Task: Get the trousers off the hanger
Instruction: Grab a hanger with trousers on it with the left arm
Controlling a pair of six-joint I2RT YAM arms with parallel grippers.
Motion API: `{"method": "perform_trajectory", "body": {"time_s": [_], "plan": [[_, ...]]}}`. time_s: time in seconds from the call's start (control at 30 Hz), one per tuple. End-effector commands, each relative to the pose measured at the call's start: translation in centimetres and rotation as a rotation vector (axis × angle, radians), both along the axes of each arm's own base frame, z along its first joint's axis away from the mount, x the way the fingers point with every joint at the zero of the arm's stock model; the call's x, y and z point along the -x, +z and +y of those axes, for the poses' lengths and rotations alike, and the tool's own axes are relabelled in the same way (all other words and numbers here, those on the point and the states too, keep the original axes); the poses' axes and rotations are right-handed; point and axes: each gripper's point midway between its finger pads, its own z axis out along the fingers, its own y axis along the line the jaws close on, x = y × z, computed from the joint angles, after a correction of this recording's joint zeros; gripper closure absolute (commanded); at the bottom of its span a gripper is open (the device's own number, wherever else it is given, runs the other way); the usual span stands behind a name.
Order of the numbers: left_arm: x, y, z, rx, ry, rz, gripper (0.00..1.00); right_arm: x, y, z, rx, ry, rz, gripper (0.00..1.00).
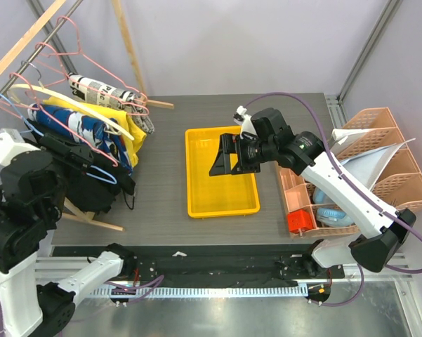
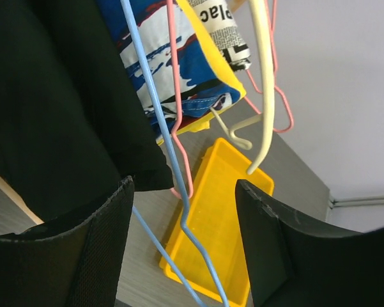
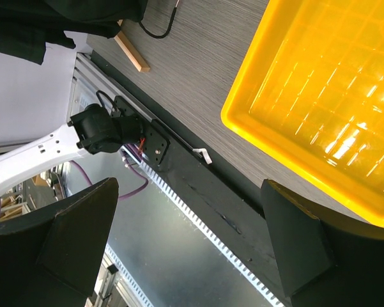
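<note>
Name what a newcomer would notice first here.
The bright yellow tray at the centre of the table, with the right gripper open above it. Next, the crowded rack at far left: black trousers, a yellow garment and a blue-patterned garment on hangers. The left gripper is open beside the black cloth, a blue hanger wire crossing its gap.

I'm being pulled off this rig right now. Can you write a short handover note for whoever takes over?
Left gripper: open at the rack, with a blue wire hanger running between its fingers, not clamped.
Right gripper: open, empty, hovering over the yellow tray.
Black trousers: hanging on the rack, beside the left gripper.
Done: nothing yet; the trousers are not off.
Left: free the trousers from their hanger, then probably set them in the tray.
</note>
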Motion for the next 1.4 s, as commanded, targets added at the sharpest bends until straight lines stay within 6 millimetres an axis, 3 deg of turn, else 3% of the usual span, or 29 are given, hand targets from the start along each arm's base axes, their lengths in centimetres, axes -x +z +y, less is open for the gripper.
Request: {"method": "perform_trajectory", "body": {"time_s": [0.0, 0.23, 0.4, 0.77, 1.07, 1.17, 1.3, 1.37], "plan": [[1.1, -4.2, 1.2, -0.063, 0.055, 0.155, 0.36, 0.2, 0.9, 0.1, -0.024, 0.008, -0.029, 0.00], [0.2, -3.9, 1.7, -0.060, 0.098, 0.086, 0.49, 0.6, 1.0, -0.3, -0.021, 0.007, -0.028, 0.00], [0.4, -4.1, 2.4, -0.080, 0.127, 0.064, 0.53, 0.9, 0.8, -0.6, -0.014, 0.002, -0.022, 0.00], [-0.5, -1.5, 3.4, -0.167, 0.162, -0.001, 0.46, 1.4, 0.6, -1.0, -0.014, -0.004, -0.012, 0.00], [-2.0, -1.2, 3.2, -0.238, 0.161, 0.024, 0.49, 1.8, 0.9, -1.3, -0.020, -0.015, -0.013, 0.00], [-2.0, -0.9, 3.5, -0.247, 0.170, 0.010, 0.55, 1.9, 0.7, -1.5, -0.017, -0.022, -0.009, 0.00], [-2.3, -0.1, 3.4, -0.258, 0.163, -0.018, 0.74, 2.1, 0.7, -1.5, -0.021, -0.021, -0.004, 0.00], [-2.4, 0.5, 3.3, -0.272, 0.151, -0.031, 0.79, 2.1, 0.6, -1.5, -0.018, -0.020, -0.002, 0.00]]}}
